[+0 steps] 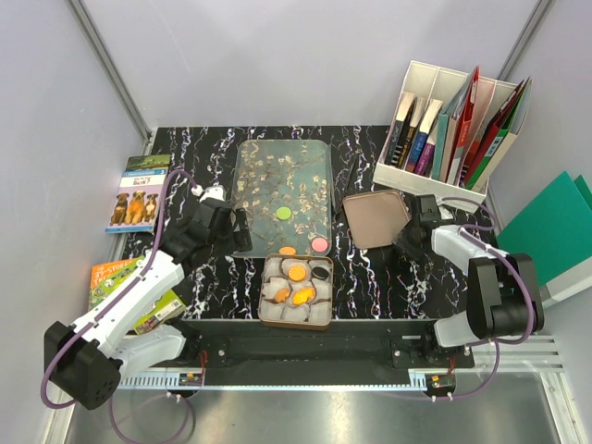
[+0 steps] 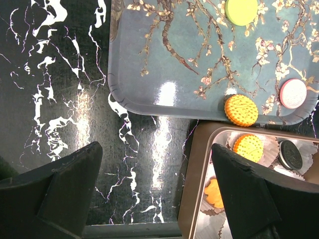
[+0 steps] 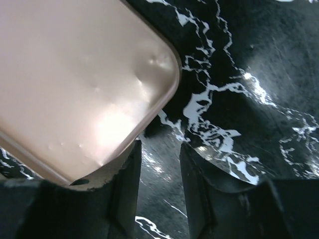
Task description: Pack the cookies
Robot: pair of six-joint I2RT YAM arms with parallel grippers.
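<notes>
A green cookie [image 1: 284, 214], a pink cookie [image 1: 319, 244] and an orange cookie [image 1: 288, 251] lie on the blossom tray [image 1: 268, 176]. The open tin [image 1: 265, 298] holds paper cups with several orange cookies [image 1: 296, 273] and a black one [image 1: 321, 274]. My left gripper [image 1: 242, 231] is open and empty at the tray's left edge. The left wrist view shows the green [image 2: 241, 11], pink [image 2: 292, 93] and orange [image 2: 241, 110] cookies, and my left gripper [image 2: 154, 184] spread wide over bare table beside the tin [image 2: 199, 179]. My right gripper [image 3: 159, 174] is slightly open and empty at the tin lid's [image 3: 75, 84] corner.
The rose-coloured lid [image 1: 375, 219] lies right of the tray. A white file holder with books [image 1: 453, 125] stands at the back right. Booklets [image 1: 139, 192] lie at the left edge, and a green folder [image 1: 550, 222] lies off the table to the right.
</notes>
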